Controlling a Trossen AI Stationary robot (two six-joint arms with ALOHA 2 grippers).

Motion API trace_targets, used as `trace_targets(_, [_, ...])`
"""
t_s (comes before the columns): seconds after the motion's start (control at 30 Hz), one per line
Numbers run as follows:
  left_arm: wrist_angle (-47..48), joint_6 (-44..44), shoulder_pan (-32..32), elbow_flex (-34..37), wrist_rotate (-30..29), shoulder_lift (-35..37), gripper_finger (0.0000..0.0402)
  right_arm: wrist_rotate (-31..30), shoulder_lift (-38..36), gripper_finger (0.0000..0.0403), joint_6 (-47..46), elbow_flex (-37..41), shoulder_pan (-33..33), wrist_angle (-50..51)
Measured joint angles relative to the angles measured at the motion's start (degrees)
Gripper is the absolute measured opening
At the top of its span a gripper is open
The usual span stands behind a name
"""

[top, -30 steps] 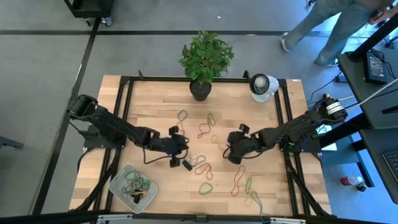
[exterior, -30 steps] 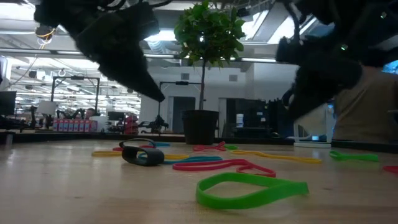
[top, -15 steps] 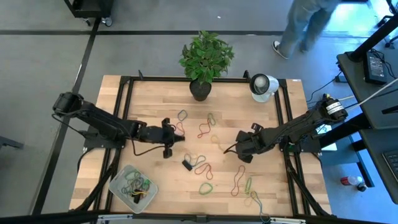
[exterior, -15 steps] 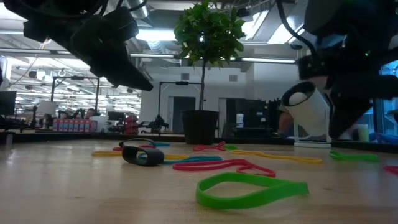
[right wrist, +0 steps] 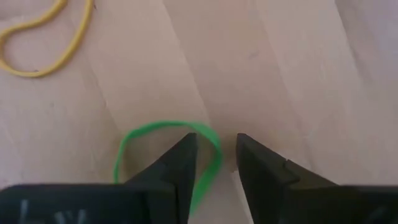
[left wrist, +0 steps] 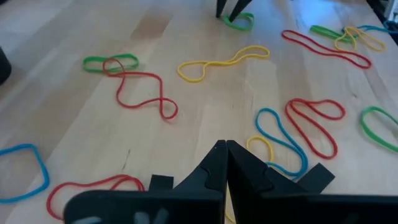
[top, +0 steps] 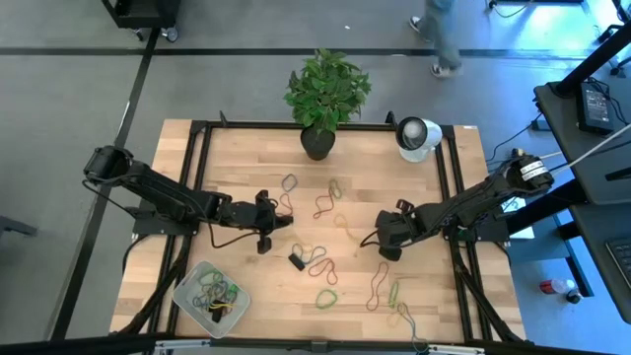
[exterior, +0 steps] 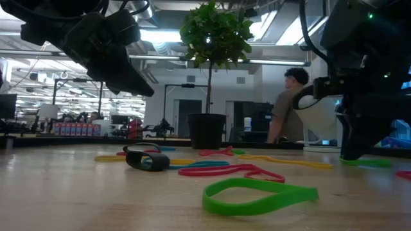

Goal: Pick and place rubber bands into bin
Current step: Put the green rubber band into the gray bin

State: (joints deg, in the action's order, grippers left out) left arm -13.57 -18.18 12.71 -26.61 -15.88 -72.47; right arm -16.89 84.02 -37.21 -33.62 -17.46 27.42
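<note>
Rectangular light wooden table (top: 246, 158) in a black metal frame, with a green leafy plant in a dark pot (top: 322, 99) at the far edge and a round white device (top: 416, 136) at the far right corner. Shallow translucent whitish plastic bin (top: 189, 292) at the near left corner, several green, red and yellow rubber bands (top: 219, 293) lying inside. Remaining thin coloured rubber bands (top: 320, 266) scattered loose across the table centre and near right. Left gripper (top: 273, 219) left of centre, raised off the wood, fingers (left wrist: 225, 163) pressed together, nothing between them. Right gripper (top: 373, 238) right of centre, tips down at the tabletop, fingers (right wrist: 184, 157) apart. One small green rubber band (right wrist: 163, 134) flat on the wood, one finger planted inside the loop and the other just outside, band's edge in the gap; unclamped. Small solid black block (top: 297, 262) on the table between the two grippers, nearer the near edge.
</note>
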Motion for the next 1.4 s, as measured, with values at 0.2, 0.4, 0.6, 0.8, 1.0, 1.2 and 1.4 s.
trace_targets(0.2, [-1.46, 1.38, -0.07, 0.02, -6.64, -0.02, 0.0006, 0.15, 0.16, 0.0025, 0.34, -0.22, 0.19, -0.57])
trace_targets(0.4, [-11.41, 3.62, -0.07, 0.02, -7.6, -0.02, 0.0021, -3.03, 0.46, 0.0016, 6.1, -3.21, 0.42, 0.21])
trace_targets(0.6, [-16.46, 5.93, -0.07, 0.0, -8.88, -0.07, 0.0079, -4.73, 0.44, 0.0006, 9.33, -4.18, 0.34, -1.79])
trace_targets(0.8, [-19.6, 5.97, -0.08, 0.0, -10.18, -0.85, 0.0165, -5.21, 0.44, 0.0006, 15.08, -4.18, 0.34, -14.73])
trace_targets(1.0, [-26.7, 7.56, -0.07, 0.0, -10.06, -4.32, 0.025, -5.97, 0.41, 0.0004, 29.11, -4.26, 0.34, -42.19])
trace_targets(1.2, [-35.93, 11.02, -0.07, -1.5, -6.9, -8.84, 0.0287, -5.49, 0.36, 0.0002, 39.3, -4.29, 0.34, -58.59])
trace_targets(1.4, [-36.39, 10.54, -0.07, -7.4, -5.24, -16.1, 0.0284, -5.46, 0.36, 0.0002, 40.65, -4.29, 0.34, -61.36])
